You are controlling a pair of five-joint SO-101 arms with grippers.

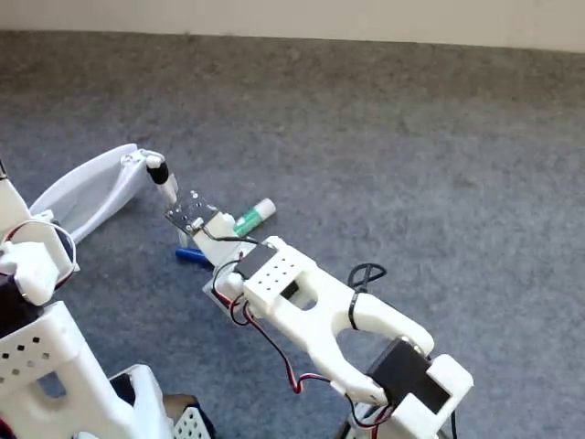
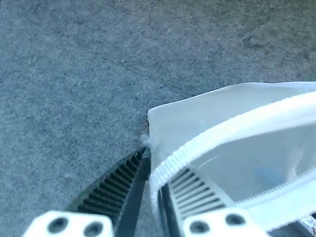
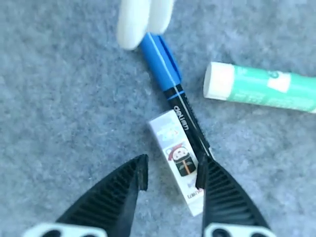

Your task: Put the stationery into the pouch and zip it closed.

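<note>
Right wrist view, right fingers (image 3: 123, 192) spread over eraser (image 3: 178, 160), pen (image 3: 163, 64), glue stick (image 3: 261, 86) near, left fingers (image 2: 116, 185) clamping pouch (image 2: 207, 113)

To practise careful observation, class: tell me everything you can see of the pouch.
The pouch is translucent white, soft plastic by the look, with a white toothed zip band along its mouth. It is held unzipped above the grey carpet, mouth gaping. The left gripper is shut on its edge beside the zip.

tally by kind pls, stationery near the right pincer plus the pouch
blue-capped pen: 1
green glue stick: 1
cartoon-print eraser: 1
clear pouch: 1
total: 4
white rounded thing past the pen: unclear, not counted
</note>
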